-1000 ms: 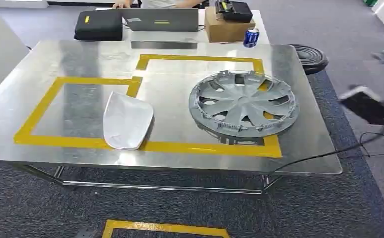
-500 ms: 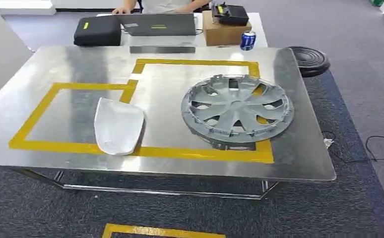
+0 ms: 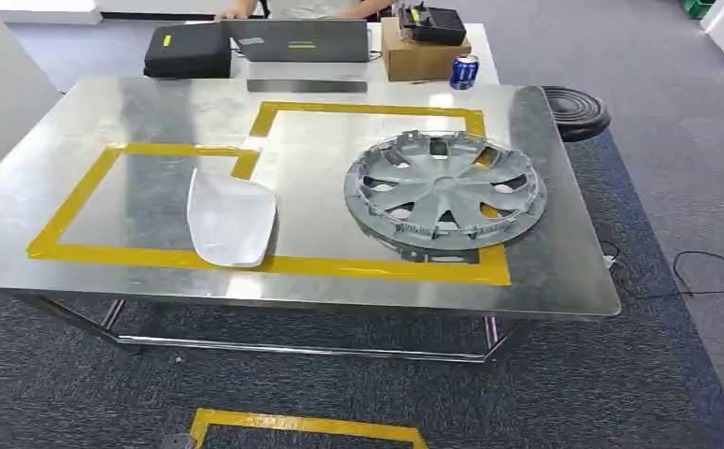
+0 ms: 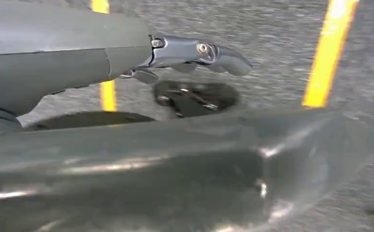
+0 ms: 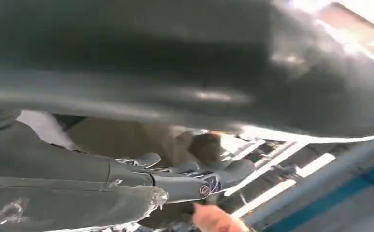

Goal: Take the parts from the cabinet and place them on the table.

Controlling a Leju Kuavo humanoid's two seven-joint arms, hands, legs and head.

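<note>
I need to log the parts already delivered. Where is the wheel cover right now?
In the head view the wheel cover lies on the right half of the metal table, across the right side of the yellow tape outline, to the right of the white part.

1. Your left hand (image 4: 194, 53) has a smooth matte grey cover that ends in darker, glossy metallic fingers (image 4: 226, 57).
2. You can see 2 small round screws set in the finger links of that hand, 1 near the cover's edge and 1 further out.
3. Your right hand (image 5: 175, 181) is the same grey, with dark curved fingers (image 5: 228, 171) and a round fastener at 1 link.
4. A clear glossy film wraps part of your right cover.
</note>
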